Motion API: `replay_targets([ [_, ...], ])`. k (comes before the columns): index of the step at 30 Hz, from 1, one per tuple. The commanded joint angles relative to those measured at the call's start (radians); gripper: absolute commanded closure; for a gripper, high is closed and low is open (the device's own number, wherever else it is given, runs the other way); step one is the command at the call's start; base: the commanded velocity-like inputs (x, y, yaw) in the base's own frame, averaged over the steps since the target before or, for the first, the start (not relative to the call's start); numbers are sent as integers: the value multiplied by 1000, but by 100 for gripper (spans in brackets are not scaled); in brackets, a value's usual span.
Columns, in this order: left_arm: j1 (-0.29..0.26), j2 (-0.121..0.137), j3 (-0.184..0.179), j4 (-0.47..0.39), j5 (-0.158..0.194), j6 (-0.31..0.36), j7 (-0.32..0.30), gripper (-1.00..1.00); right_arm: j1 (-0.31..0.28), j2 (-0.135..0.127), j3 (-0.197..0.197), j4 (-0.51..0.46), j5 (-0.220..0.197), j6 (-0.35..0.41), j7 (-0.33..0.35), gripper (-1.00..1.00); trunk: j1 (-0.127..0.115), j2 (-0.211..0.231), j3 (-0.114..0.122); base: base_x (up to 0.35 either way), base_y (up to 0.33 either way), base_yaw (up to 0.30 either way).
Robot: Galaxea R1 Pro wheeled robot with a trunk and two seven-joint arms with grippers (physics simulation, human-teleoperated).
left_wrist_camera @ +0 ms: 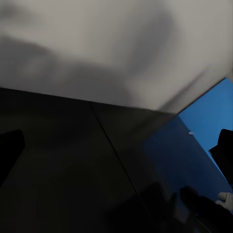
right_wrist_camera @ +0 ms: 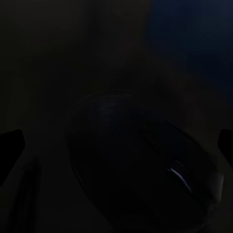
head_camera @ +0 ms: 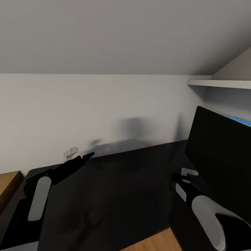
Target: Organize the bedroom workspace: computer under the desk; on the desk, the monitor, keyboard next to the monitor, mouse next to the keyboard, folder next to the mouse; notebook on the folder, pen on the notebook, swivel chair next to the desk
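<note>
The glossy black desk (head_camera: 104, 195) spreads below me against a white wall. The monitor (head_camera: 223, 153) stands on its right part, black screen facing left. My left gripper (head_camera: 87, 156) hovers low over the desk's far left and is open and empty, its fingers at the edges of the left wrist view (left_wrist_camera: 121, 133). My right gripper (head_camera: 183, 174) is close to the monitor's lower edge, also open (right_wrist_camera: 116, 138). Between its fingers lies a dark rounded shape (right_wrist_camera: 136, 165) on the desk; whether that is the mouse or the monitor's base I cannot tell.
A white shelf (head_camera: 223, 83) juts out above the monitor, with a blue wall panel (head_camera: 240, 120) behind it. A white part (head_camera: 70, 151) sits on the left gripper. Light wood shows at the far left (head_camera: 8, 181) and below the desk's front edge (head_camera: 153, 244).
</note>
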Motion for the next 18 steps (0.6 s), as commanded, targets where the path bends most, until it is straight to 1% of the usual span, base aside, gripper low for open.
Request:
replay_targets([
  [1,-1,0,2,0,-4,6,-7,-100,-1,0,-5,1,0,-5,0,-100,4,-8,-4,0,0,0],
  [2,-1,0,2,0,-4,6,-7,-100,-1,0,-5,1,0,-5,1,-100,8,-15,-7,0,0,0],
  [13,-1,-1,2,1,-4,7,-7,-100,-1,0,-5,1,0,-5,0,-100,8,-15,-7,0,0,0],
  [16,-1,0,2,1,-4,7,-7,-100,-1,1,-5,1,0,-5,0,-100,19,-36,-17,0,0,0],
  [18,-1,0,2,1,-4,7,-7,-100,-1,1,-5,1,0,-5,0,-100,19,-36,-17,0,0,0],
])
